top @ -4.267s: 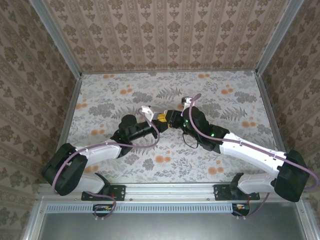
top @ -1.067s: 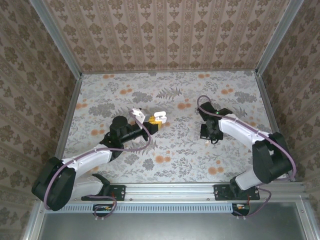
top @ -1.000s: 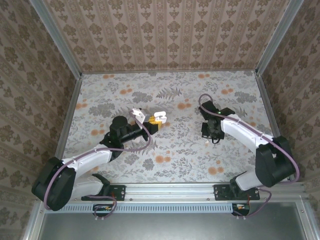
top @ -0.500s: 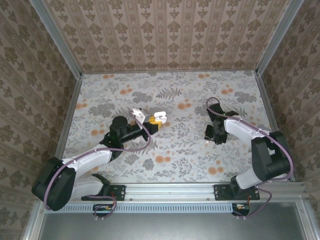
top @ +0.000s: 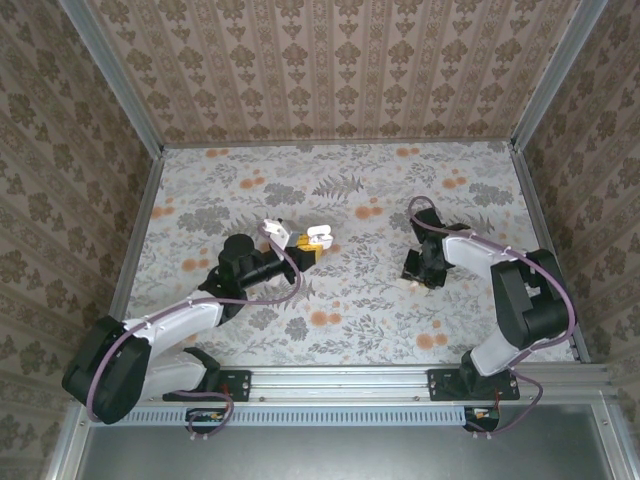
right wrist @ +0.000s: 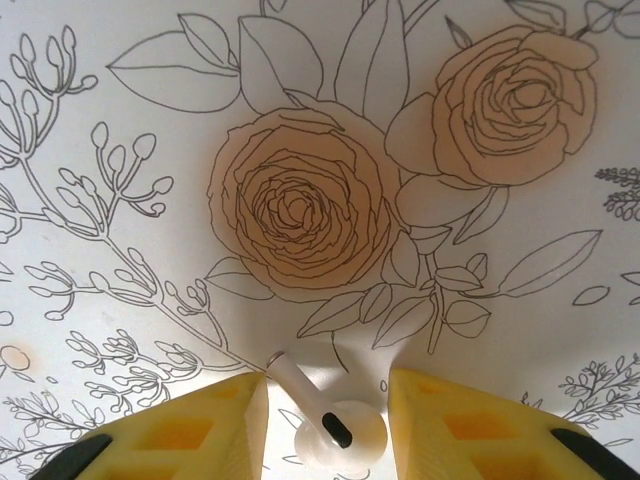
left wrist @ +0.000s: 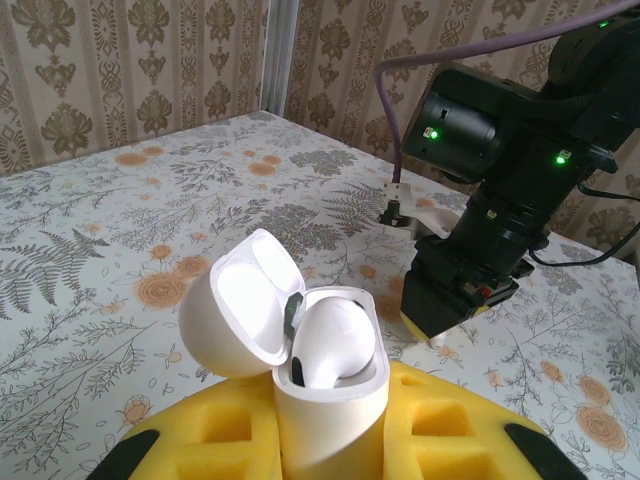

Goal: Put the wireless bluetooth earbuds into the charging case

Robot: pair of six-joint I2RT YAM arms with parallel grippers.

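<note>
The left gripper (top: 307, 242) has not shifted over the last second. Its yellow pads (left wrist: 200, 435) stay pressed nearly together on the charging case (left wrist: 330, 410), which stands upright between them. The lid (left wrist: 238, 305) is tipped back to the left. One seated earbud (left wrist: 335, 335) sits rounded in the mouth of the case, just above the pads. A few seconds back the two grippers were meeting nose to nose at mid-table, and the case has hung on the left one since.

The right gripper (top: 414, 282) has since swung off well to the right and dropped to the table (right wrist: 300, 200). In the last half second it has edged a little further down and left. Its jaws stand partly apart, gripping nothing. The loose earbud (right wrist: 340, 440) lies flat on the table between the two yellow pads, with a sliver of cloth showing on either side. Its stem points away, toward the left pad's tip.

The foot of the case is cut off at the bottom edge of the left wrist view. I cannot tell whether its second socket is filled, because the seated bud blocks the inside. From above, the loose earbud is too small to make out for sure under the right fingers.
</note>
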